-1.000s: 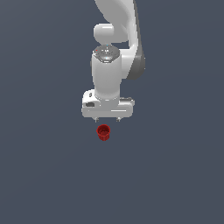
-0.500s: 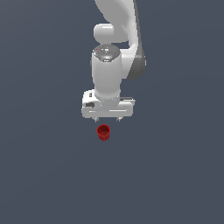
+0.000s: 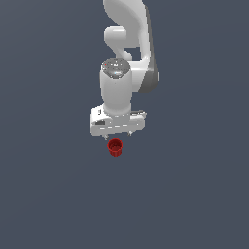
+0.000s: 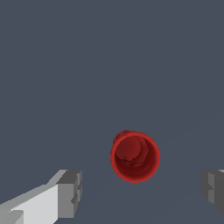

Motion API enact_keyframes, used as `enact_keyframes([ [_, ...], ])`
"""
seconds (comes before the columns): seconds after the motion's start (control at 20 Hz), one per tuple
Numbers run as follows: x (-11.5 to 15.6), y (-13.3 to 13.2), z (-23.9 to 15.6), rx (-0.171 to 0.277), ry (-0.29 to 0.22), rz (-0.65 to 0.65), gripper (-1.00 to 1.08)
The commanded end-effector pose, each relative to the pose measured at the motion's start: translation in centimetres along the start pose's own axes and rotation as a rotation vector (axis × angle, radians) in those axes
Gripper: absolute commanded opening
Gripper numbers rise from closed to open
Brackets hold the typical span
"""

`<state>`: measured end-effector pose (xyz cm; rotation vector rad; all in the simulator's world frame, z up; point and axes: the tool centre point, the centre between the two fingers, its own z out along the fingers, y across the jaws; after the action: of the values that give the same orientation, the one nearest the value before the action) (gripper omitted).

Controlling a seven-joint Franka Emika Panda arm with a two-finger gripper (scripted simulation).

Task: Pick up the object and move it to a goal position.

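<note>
The object (image 3: 115, 147) is a small red hollow cylinder standing upright on the dark grey floor, just below my white gripper (image 3: 118, 136) in the exterior view. From the wrist view I look down into the object (image 4: 134, 156), which lies between my two widely spread fingers (image 4: 70, 192), touched by neither. The gripper (image 4: 142, 192) is open and holds nothing. Only the short fingertips (image 3: 108, 138) show beneath the hand in the exterior view.
The white arm (image 3: 127, 58) rises behind the hand toward the top of the exterior view. A plain dark grey surface (image 3: 194, 194) surrounds the object on all sides.
</note>
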<state>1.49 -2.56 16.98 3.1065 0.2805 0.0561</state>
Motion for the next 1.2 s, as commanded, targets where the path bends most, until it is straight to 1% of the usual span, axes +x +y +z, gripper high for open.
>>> enact_keyframes([
  [0.0, -0.2, 0.2, 0.8, 0.002, -0.005, -0.051, 1.0],
  [0.6, -1.4, 1.2, 5.3, 0.02, -0.023, -0.329, 1.0],
  [0.85, -1.7, 1.4, 6.4, 0.027, -0.026, -0.403, 1.0],
  [1.15, -2.0, 1.5, 7.1, 0.032, -0.027, -0.449, 1.0],
])
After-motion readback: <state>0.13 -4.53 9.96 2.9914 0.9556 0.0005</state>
